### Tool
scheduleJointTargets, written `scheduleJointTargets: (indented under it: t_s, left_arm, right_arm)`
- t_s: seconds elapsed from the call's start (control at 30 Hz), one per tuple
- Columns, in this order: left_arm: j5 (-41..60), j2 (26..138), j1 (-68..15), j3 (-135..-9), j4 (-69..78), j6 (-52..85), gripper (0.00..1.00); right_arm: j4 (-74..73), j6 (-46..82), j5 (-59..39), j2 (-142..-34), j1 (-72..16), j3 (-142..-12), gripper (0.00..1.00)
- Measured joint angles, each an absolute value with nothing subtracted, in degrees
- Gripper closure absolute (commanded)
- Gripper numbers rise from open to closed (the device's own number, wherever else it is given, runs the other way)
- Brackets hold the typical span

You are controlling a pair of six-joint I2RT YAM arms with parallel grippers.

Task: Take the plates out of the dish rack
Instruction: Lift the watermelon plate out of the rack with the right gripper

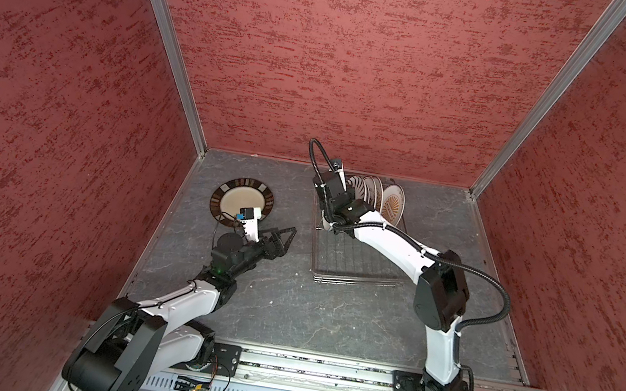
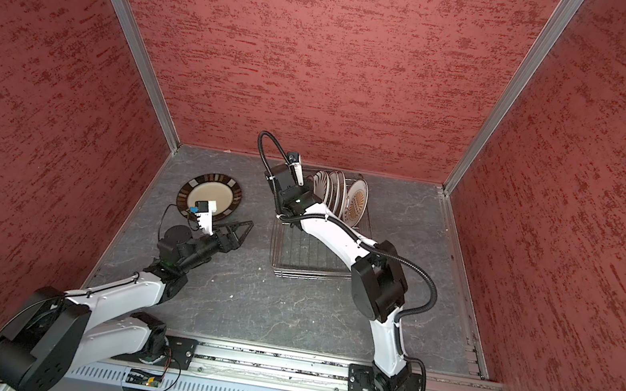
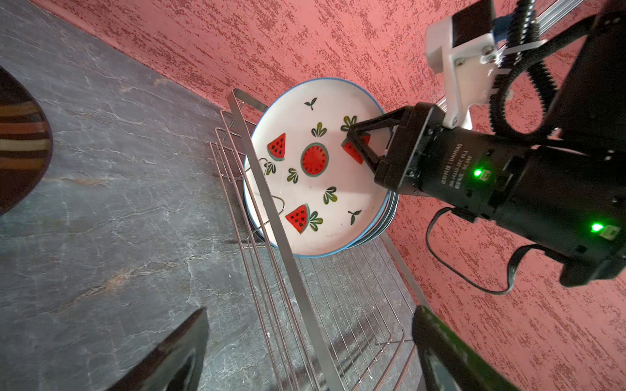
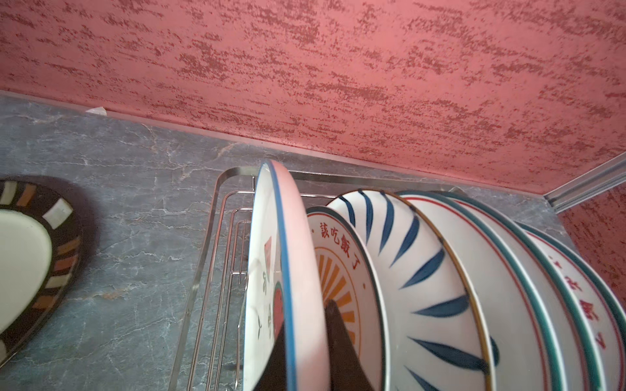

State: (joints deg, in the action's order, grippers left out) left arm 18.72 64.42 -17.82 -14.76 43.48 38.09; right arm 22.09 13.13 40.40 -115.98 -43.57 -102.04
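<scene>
— What is your right claw (image 3: 352,135) doing?
— I have it pinched on the rim of the watermelon plate (image 3: 305,189), one finger on the face and one behind.
— Where is that plate?
— On edge at the far end of the rack (image 1: 353,280), first in the row. Behind it I see the sunburst plate (image 4: 342,270), the blue-striped plate (image 4: 406,270) and the green-rimmed plates (image 4: 498,287), all leaning the same way. I cannot tell whether its bottom edge touches the rack floor.
— And the left claw?
— My left claw (image 1: 285,241) is spread wide with nothing in it. It hangs over the table (image 1: 327,312), between the rack and the dark plate (image 1: 235,195).
— That one is out?
— Yes, it lies flat on the table, left of the rack and apart from it.
</scene>
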Motion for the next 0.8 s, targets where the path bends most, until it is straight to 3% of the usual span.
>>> scheduleJointTargets:
  t_s: [0.2, 0.8]
  left_arm:
    - [18.2, 64.3, -18.1, -14.8, 43.5, 38.1, 0.07]
    - [15.4, 63.2, -19.0, -11.0, 46.1, 38.0, 0.07]
  right_arm:
    - [19.3, 11.8, 41.0, -112.1, -43.6, -98.7, 0.97]
    - [-0.2, 10.0, 36.4, -89.8, -44.2, -70.9, 0.99]
